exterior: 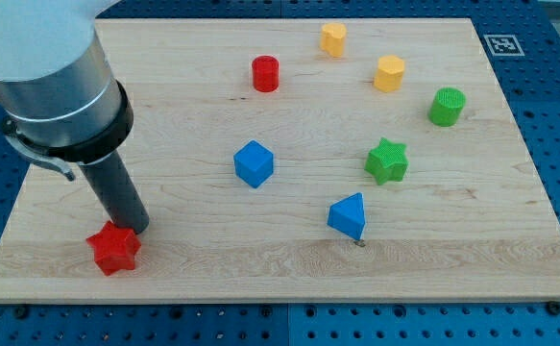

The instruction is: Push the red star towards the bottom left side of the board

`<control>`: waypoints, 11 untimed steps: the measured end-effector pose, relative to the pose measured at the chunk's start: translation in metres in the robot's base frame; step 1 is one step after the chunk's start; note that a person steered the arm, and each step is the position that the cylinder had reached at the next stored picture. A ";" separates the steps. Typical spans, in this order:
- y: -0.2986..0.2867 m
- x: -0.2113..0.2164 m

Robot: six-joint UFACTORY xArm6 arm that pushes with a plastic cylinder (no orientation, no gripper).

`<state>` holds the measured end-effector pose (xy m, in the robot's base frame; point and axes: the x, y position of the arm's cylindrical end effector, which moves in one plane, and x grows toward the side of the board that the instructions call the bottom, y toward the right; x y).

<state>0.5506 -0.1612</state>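
Observation:
The red star (115,249) lies near the bottom left corner of the wooden board (280,279). My tip (133,229) is at the star's upper right edge, touching or almost touching it. The dark rod rises from there up to the left into the grey arm body.
A red cylinder (265,74) sits at the top centre. A blue cube (254,163) and a blue wedge-like block (348,215) lie mid-board. A green star (386,160), a green cylinder (447,106) and two yellow blocks (333,39) (389,73) lie at the right.

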 end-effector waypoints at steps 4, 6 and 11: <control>0.055 0.014; 0.044 0.018; -0.011 0.034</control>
